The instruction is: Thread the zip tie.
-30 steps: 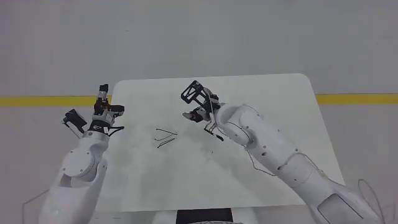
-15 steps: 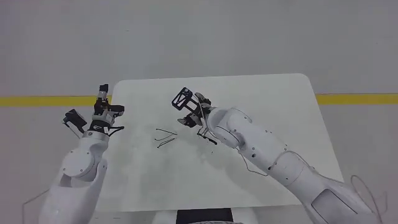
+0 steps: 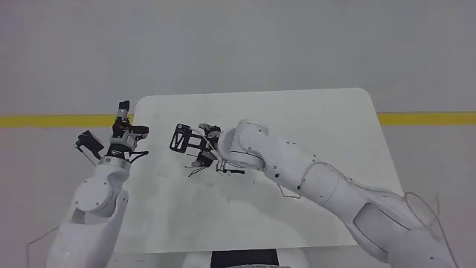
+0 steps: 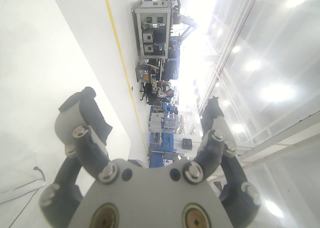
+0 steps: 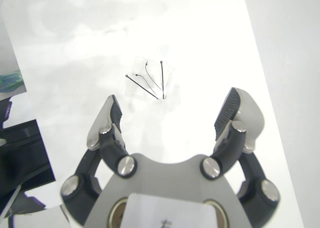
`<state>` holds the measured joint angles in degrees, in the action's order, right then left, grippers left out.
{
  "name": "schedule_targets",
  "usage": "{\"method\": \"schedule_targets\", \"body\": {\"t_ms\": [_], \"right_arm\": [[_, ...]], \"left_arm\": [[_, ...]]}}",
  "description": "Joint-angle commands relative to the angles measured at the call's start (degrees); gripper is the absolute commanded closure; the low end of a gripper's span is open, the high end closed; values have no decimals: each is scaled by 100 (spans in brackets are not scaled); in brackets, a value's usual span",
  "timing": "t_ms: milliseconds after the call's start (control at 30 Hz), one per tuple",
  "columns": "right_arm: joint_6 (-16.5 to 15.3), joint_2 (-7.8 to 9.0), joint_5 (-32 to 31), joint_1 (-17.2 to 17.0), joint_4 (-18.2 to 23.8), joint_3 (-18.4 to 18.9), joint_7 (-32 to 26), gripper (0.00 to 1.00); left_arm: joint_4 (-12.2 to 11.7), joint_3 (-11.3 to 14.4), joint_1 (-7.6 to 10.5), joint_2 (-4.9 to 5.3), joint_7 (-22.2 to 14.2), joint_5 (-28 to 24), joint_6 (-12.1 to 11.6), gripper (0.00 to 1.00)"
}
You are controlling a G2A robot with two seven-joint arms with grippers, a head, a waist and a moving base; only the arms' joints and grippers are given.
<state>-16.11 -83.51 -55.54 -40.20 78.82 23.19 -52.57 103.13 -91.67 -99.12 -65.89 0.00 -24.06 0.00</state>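
Several thin black zip ties (image 5: 150, 80) lie fanned out on a clear plastic sheet (image 5: 140, 63) on the left part of the white table (image 3: 327, 119). In the top view the zip ties (image 3: 195, 171) peek out just below my right arm. My right gripper (image 5: 172, 104) hangs open above the table, a little short of the ties, holding nothing. Seen from the top, the right gripper (image 3: 181, 138) sits over the table's left half. My left gripper (image 4: 150, 99) is open and empty, off the table's left edge and pointing out into the room; in the top view the left gripper (image 3: 123, 119) is beside the table's left corner.
The table's rounded left edge (image 3: 141, 108) lies close to the left arm. A yellow floor line (image 3: 416, 117) runs behind the table. A green object (image 5: 11, 80) shows off the table's edge in the right wrist view.
My right arm has swung left across the table, bringing its open gripper from the centre back to above the zip ties. The left arm has stayed still.
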Motion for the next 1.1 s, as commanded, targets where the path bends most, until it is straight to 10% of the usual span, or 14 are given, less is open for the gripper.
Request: {"method": "schedule_targets", "body": {"t_ms": [0, 100, 500, 867, 1067], "right_arm": [[-17, -209, 238, 173, -378, -180, -60, 0], [20, -479, 295, 347, -943, -422, -45, 0], [54, -481, 251, 336, -973, -445, -103, 0], [-40, -1035, 253, 420, -1635, -798, -394, 0], [-34, -1050, 250, 427, -1656, -793, -345, 0]], "left_arm": [[0, 0, 0, 0, 0, 0, 0, 0], [0, 0, 0, 0, 0, 0, 0, 0], [0, 0, 0, 0, 0, 0, 0, 0], [0, 0, 0, 0, 0, 0, 0, 0], [0, 0, 0, 0, 0, 0, 0, 0]]}}
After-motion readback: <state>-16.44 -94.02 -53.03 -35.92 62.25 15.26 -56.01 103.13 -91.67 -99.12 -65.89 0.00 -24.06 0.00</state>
